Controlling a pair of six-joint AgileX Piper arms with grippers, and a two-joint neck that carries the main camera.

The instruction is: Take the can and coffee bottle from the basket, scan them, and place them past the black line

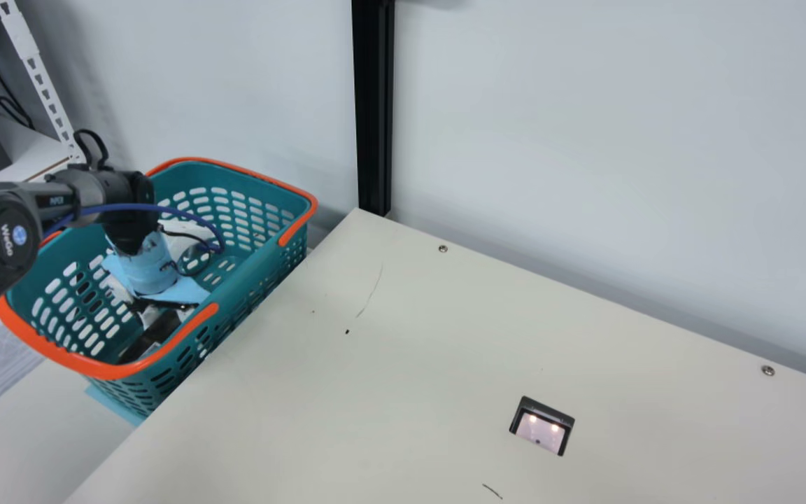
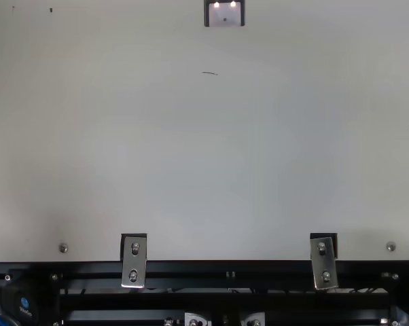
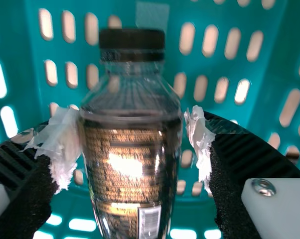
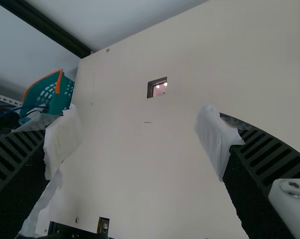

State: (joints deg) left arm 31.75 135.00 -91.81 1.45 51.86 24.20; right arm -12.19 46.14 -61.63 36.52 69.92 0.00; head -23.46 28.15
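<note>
In the main view my left gripper (image 1: 144, 269), with light blue wrapping, reaches down inside the teal basket (image 1: 256, 269); a dark object below it looks like the coffee bottle (image 1: 151, 337). The left wrist view has my left gripper (image 3: 133, 144) open around the coffee bottle (image 3: 130, 169), its white-wrapped pads on both sides of the black-capped bottle, basket wall behind. The scanner window (image 1: 541, 428) is lit in the table, and also shows in the top view (image 2: 225, 15). My right gripper (image 4: 140, 142) stands open over the table, nothing between its fingers.
The orange-rimmed basket stands beside the left edge of the cream table (image 1: 410, 364). A black post (image 1: 373, 105) rises at the table's back corner, against a pale wall. Metal brackets (image 2: 134, 261) sit along the near edge. A blue cable loops over the basket.
</note>
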